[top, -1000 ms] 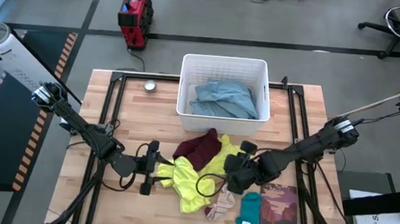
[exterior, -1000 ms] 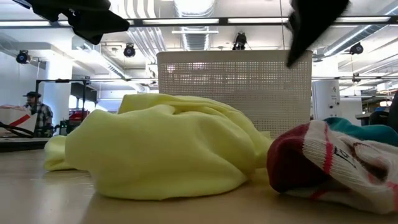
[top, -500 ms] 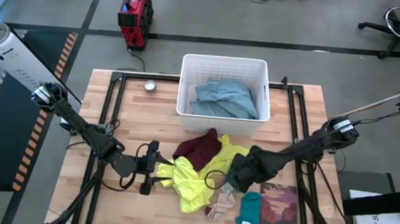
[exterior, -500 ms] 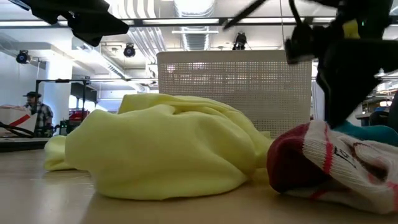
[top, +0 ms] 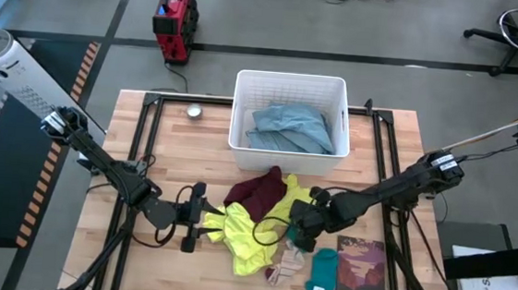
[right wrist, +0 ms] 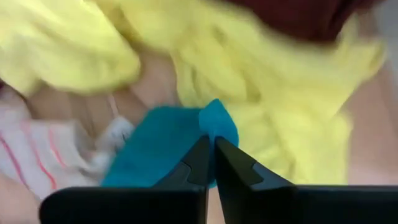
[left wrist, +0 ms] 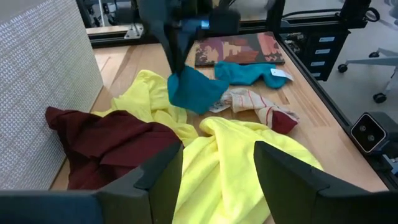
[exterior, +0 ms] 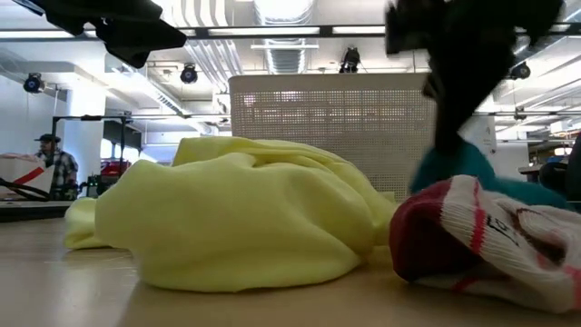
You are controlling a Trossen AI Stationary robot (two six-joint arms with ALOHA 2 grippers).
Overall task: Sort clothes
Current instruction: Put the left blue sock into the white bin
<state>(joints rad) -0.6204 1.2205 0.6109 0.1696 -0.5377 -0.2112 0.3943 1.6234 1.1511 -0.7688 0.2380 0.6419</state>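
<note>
The clothes lie in a heap at the table's near middle: a neon yellow garment (top: 247,241), a maroon one (top: 257,191), a white-and-red striped sock (top: 285,263) and a teal sock with a tag (top: 321,272). My right gripper (top: 301,224) is over the heap's right side, shut on a second small teal piece (left wrist: 193,90). My left gripper (top: 196,216) is open at the yellow garment's left edge and above it; its fingers show in the left wrist view (left wrist: 217,180). My right gripper pinches the teal piece by its top edge (right wrist: 214,127) between its two shut fingers. The fingers come from above, pointing down. The piece hangs slack below them (exterior: 449,168), over the yellow garment and the striped sock.
A white perforated basket (top: 243,107) at the far middle holds a grey-blue garment (top: 288,129). A reddish-brown printed mat (top: 362,274) lies flat at the near right. A small round metal object (top: 193,112) sits left of the basket. A person stands far off in the room (exterior: 56,168).
My right gripper has dropped onto the heap's right side, taken hold of a small teal piece and risen with it, going a little toward the table's left. The teal piece now hangs below it.
</note>
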